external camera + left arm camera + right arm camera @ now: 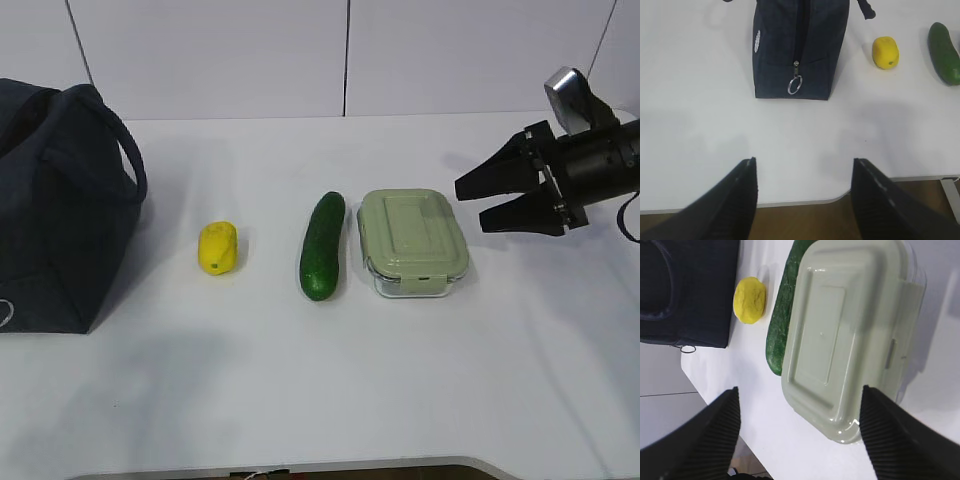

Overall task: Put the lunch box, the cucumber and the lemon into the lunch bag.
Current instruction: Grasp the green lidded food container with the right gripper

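Hovering spread apart by the desk's (330,390) right edge, the right fingers (480,200) face one lunch box (413,241), one cucumber (322,245), one lemon (218,247), one lunch bag (60,210); left fingers (747,200) likewise parted.

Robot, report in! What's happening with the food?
Both grippers open, empty. Right gripper beside lunch box. Lunch bag open.

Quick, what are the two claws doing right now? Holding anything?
Left gripper: open, holding nothing, above bare table.
Right gripper: open, holding nothing, beside the lunch box.
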